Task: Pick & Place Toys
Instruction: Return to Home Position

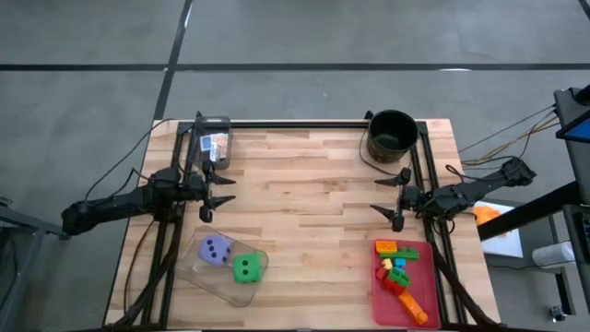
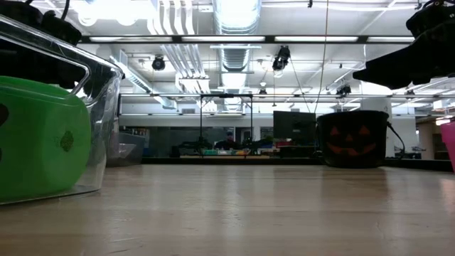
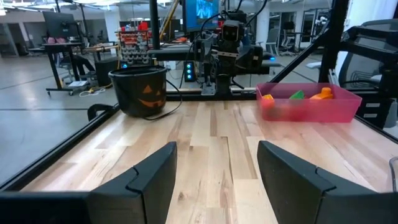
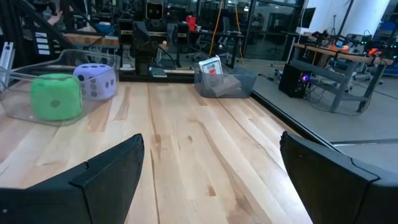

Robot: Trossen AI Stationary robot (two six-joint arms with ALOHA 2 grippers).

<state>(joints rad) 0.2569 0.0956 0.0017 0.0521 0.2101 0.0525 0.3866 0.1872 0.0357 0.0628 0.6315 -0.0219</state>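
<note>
High view: left gripper (image 1: 218, 193) half open and right gripper (image 1: 391, 196) spread wide, both empty. Bricks (image 1: 395, 267) lie in pink tray (image 1: 424, 281), lower right, directly below right gripper, the nearer arm. Low view: green die (image 2: 43, 139) at left edge. Left wrist view: pink tray across table. Right wrist view: purple die (image 4: 95, 81) far ahead.

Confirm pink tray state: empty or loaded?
Loaded. The pink tray holds a pile of coloured bricks in the high view; the left wrist view shows orange and green ones behind its wall.
</note>
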